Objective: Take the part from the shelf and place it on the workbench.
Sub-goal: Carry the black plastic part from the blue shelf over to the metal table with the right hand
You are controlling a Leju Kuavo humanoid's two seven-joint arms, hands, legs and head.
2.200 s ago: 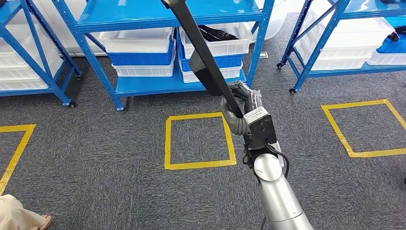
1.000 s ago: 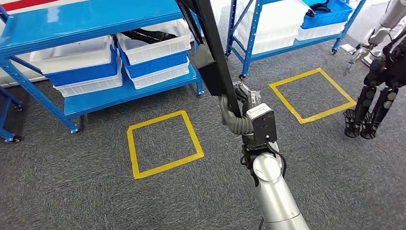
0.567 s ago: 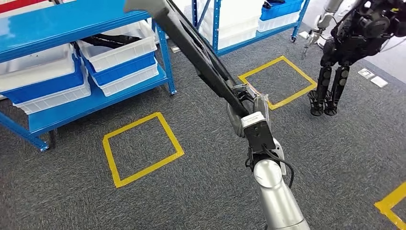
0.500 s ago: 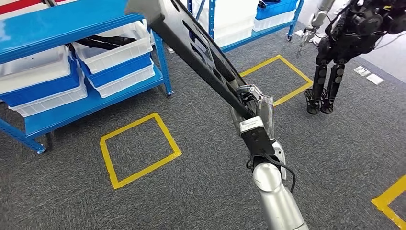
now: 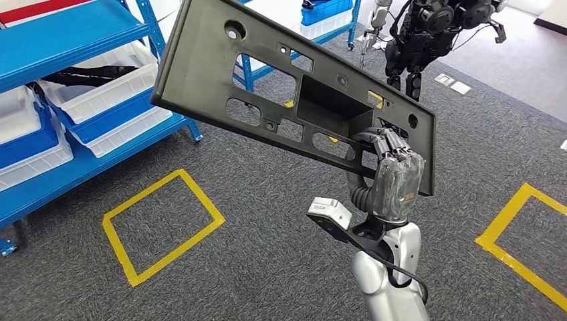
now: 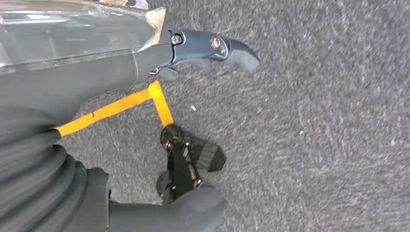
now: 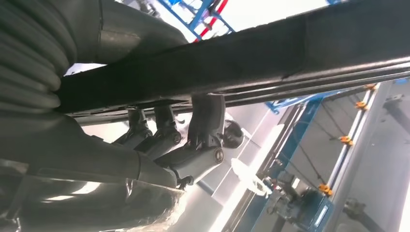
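A humanoid robot stands on grey carpet, carrying a long, flat black plastic part (image 5: 281, 93) in the air in front of its chest. The part is a panel with several cut-out windows and a box-shaped recess near its middle. It is tilted, its far end raised toward the blue shelf (image 5: 73, 40) on the robot's left. The right hand (image 5: 394, 177) grips the panel near its lower end, fingers (image 5: 391, 142) hooked through and over the edge of a cut-out. From the right wrist camera, the fingers (image 7: 205, 121) curl up against the dark underside of the part.

The left hand (image 6: 145, 53) hangs low over the carpet, holding nothing; its fingers look loosely apart.

White and blue bins (image 5: 100, 100) sit on the shelf. Yellow tape squares (image 5: 160, 224) mark the floor. Another dark robot (image 5: 434, 27) stands further off.

The part is already off the shelf, so this looks like the carrying step. No workbench can be seen, so the next move probably calls for finding the bench while keeping the long panel steady in a one-handed hold.
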